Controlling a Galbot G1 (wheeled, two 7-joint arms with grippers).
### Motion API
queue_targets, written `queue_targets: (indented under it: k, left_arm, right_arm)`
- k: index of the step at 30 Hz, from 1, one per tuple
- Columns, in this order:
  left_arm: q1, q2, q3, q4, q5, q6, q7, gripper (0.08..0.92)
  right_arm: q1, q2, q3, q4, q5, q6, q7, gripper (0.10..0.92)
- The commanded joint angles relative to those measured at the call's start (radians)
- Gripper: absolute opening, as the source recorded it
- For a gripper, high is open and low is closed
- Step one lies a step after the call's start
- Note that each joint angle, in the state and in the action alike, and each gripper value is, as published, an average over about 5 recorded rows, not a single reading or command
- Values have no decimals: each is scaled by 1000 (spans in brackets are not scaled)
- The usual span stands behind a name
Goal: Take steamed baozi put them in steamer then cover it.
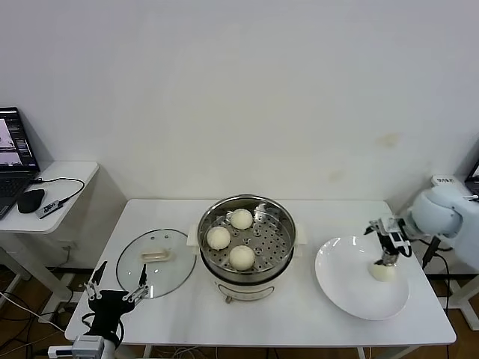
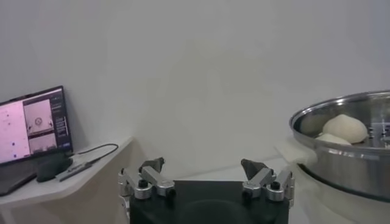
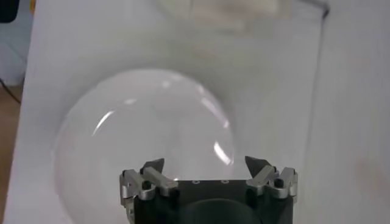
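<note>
Fingers of right gripper (image 1: 387, 254) spread above last baozi (image 1: 383, 272) on plate (image 1: 352, 288) (risk: soft bun rolling aside).

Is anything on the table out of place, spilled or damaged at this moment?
Nothing stands out. Three steamed baozi sit in the steamer, the fourth on the plate under the right gripper. The cover lies flat beside the steamer.
</note>
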Motion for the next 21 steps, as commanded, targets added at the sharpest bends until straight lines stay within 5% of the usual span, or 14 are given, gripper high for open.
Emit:
queue_targets:
  k: [1,21]
  left_arm:
    - [3,0,1,0,1,0,0,823]
    - [5,-9,-8,10,4,1,0,823]
  right_arm:
    - [-304,-12,250,-94,-101,9,0,823]
    - [-309,165,256,-293,-174,35,39,823]
